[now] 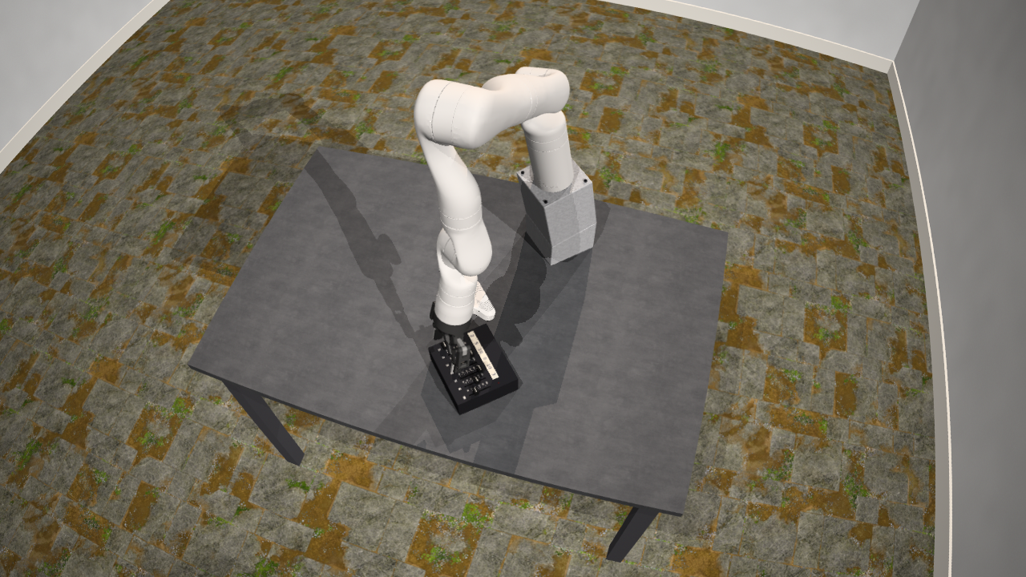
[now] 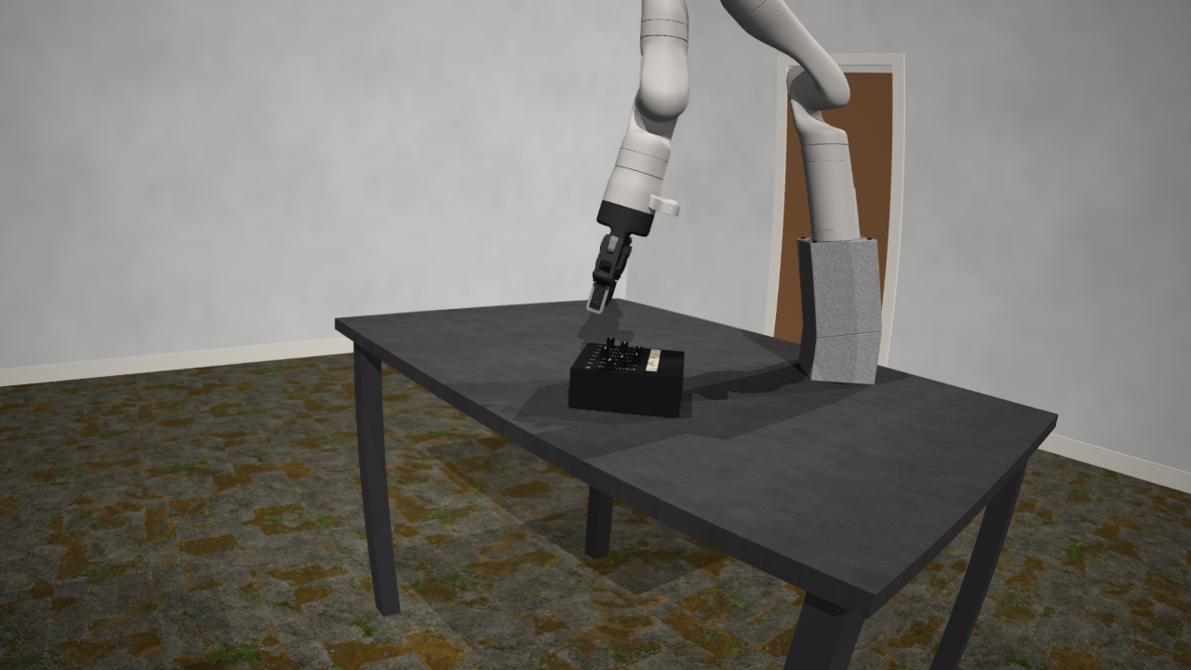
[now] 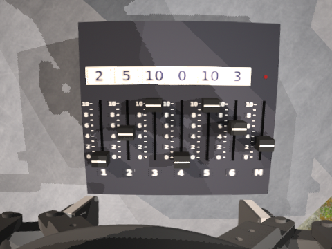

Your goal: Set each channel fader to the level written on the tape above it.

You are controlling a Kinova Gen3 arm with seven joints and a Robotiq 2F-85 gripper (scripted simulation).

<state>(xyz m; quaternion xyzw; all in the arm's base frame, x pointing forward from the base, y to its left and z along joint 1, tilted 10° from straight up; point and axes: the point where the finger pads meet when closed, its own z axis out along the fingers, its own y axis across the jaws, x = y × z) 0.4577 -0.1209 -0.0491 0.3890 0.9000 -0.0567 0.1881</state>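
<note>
The black lighting desk (image 3: 179,107) stands on its feet on the dark table; it also shows in the top view (image 1: 473,371) and the exterior view (image 2: 626,380). Its tape (image 3: 168,76) reads 2, 5, 10, 0, 10, 3. Fader 1 (image 3: 99,160) sits at the bottom near 0. Fader 2 (image 3: 124,132) is near 4 to 5. Fader 3 (image 3: 153,105) and fader 5 (image 3: 211,105) are at 10. Fader 4 (image 3: 181,160) is at 0. Fader 6 (image 3: 239,127) is near 5 to 6. The master fader (image 3: 265,144) is near 2 to 3. My gripper (image 3: 167,214) (image 2: 598,300) is open and empty, hovering above the desk.
The arm's grey pedestal (image 1: 563,215) stands at the back of the table, well away from the desk. The desk lies near the table's front edge in the top view. A brown door (image 2: 865,167) is in the wall behind.
</note>
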